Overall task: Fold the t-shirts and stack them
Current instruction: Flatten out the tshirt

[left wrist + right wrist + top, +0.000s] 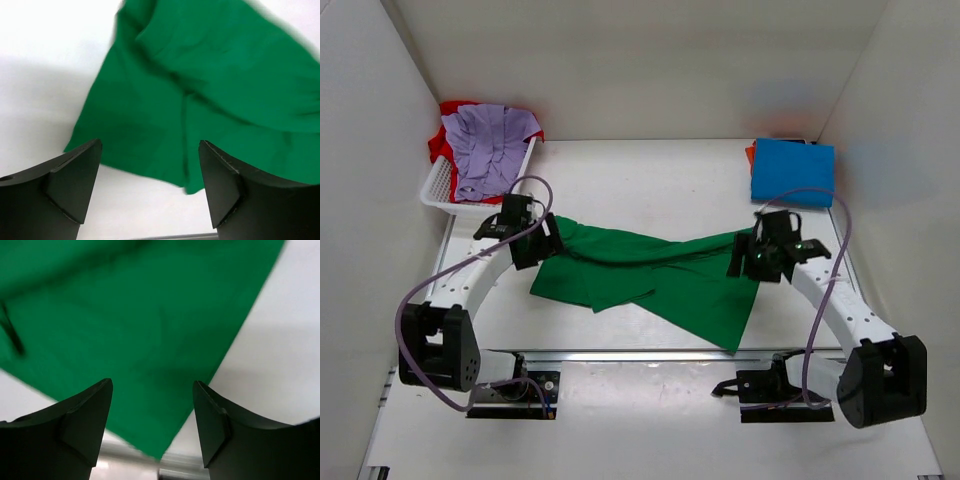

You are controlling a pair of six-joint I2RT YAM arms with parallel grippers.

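**Green shirt strung across the table, both grippers wide**

Here's the green shirt (650, 285), mid-table, stretched left to right between the two arms. That's its long axis, straight across, with a bunched ridge along the far edge running from one gripper to the other. The rest of the cloth fans out towards the near edge, and one sharp corner points near and right.

The left gripper (149, 150) has its fingers (75, 175) spread and nothing between them. The shirt lies below it and off to the right, and one edge slants across its camera. The right gripper (152, 387) is spread too and just as empty, hanging over the shirt's right end, where a straight edge runs down to that near corner. Each arm sits at its own end, so neither is clearly closer. The pointed corner, though, falls on the right arm's side.

Whether the ridge is lying flat I can't tell from here. I'd say the next grab doesn't depend on it, since both grippers are heading for the near edge.

Far right, the blue shirt (792, 172) is folded on the table (640, 180). Far left, the lavender shirt (490, 145) is heaped over the red-orange shirt (450, 110) in the basket (438, 190).
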